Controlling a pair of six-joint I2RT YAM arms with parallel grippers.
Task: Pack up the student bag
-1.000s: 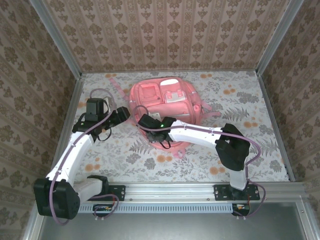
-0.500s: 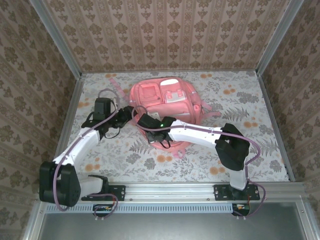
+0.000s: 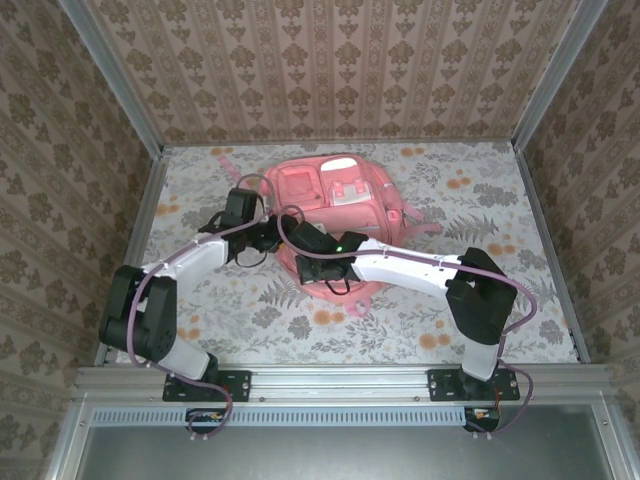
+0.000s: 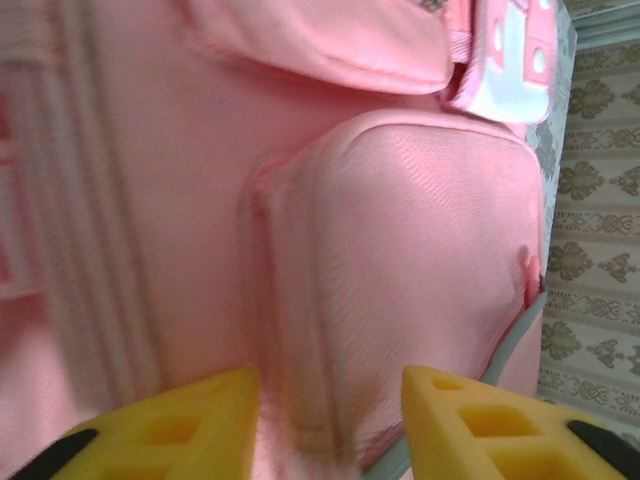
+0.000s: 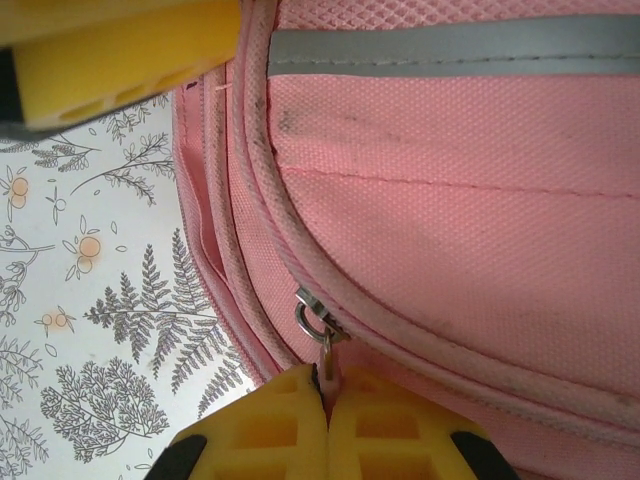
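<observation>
— Place of the student bag [image 3: 335, 200]?
— Upper centre of the top view, flat on the floral table [image 3: 500, 200]. Pink woven cloth, soft and puffy; rounded pocket [image 4: 400, 270] in fine mesh weave; grey reflective strip [image 5: 450, 45]; piped seam curving beside the zip.
— Pincers?
— Right gripper [image 5: 328, 405]: yellow foam pads pressed together, pinching the small metal zipper pull [image 5: 318, 325]. Left gripper [image 4: 330, 400]: spread, straddling the pocket's lower corner; touching or not, hard to tell.
— Hidden or unclear?
— From above, bag's lower left part covered by both wrists. Left side of the left wrist view blurred.
— Changed within the last second?
— Swing of the left arm from the frame's left in to the bag's left flank; hardly any shift on the right.
</observation>
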